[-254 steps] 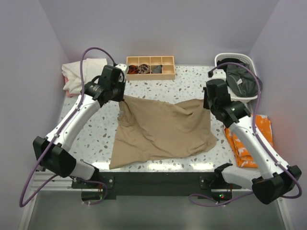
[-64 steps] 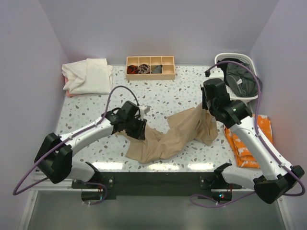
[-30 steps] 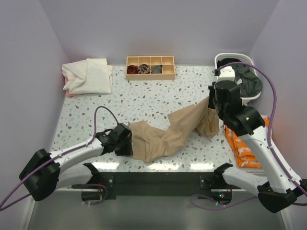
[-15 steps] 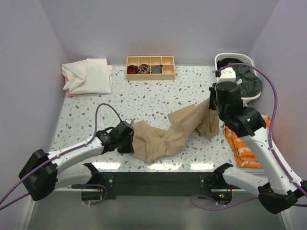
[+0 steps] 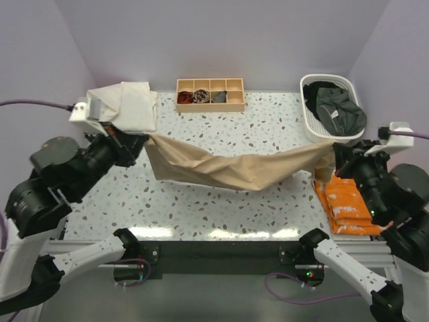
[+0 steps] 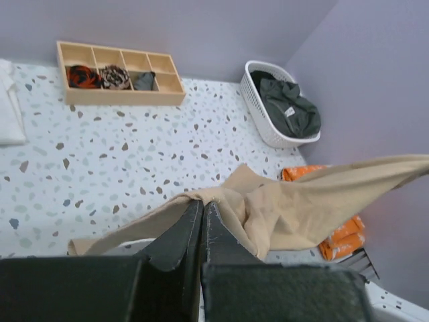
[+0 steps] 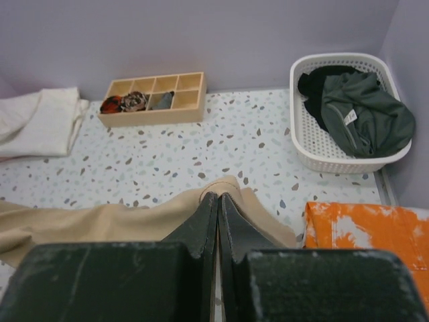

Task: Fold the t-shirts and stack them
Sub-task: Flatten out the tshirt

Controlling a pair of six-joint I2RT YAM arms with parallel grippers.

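Once the left gripper (image 6: 201,209) had closed on an edge of the tan t-shirt (image 5: 234,171), both arms rose. The garment hung stretched above the table (image 5: 221,215), its other end clamped in the right gripper (image 7: 218,200), apparently ready for spreading flat.

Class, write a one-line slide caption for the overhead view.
Left gripper and right gripper, shut on opposite ends of the tan t-shirt, hold it stretched, sagging above the terrazzo table.

mid-table: tan t-shirt (image 5: 234,171) hangs stretched across | back: wooden tray (image 5: 210,94), basket (image 5: 310,117) | near table (image 5: 201,208) strip: seemingly passable
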